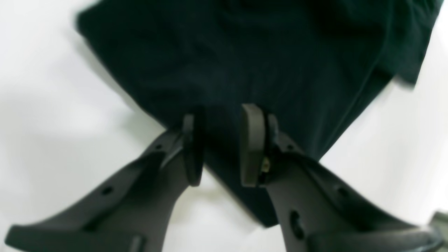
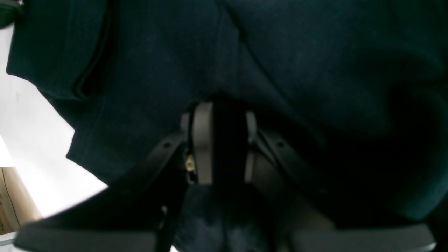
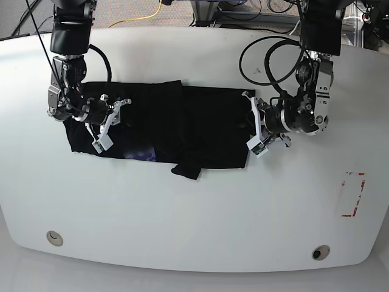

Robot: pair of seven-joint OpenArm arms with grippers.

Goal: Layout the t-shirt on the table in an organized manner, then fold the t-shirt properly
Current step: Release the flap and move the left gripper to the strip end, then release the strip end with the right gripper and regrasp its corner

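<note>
Pinching the t-shirt (image 2: pixel 315 52): right gripper (image 2: pixel 224 143) clamped on cloth, left gripper (image 1: pixel 224 145) narrowly apart over its corner

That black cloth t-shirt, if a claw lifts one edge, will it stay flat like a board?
Probably not. The black cloth t-shirt already lies in folds and overlapping layers, so it likely droops. On the glossy white table it may slide and bunch when pushed.

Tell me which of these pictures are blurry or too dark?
Left wrist view: soft, the t-shirt edges smeared, the table washed out. Right wrist view: very dark between the fingers. Base view: sharp, evenly lit, slight sheen on the tabletop.
</note>
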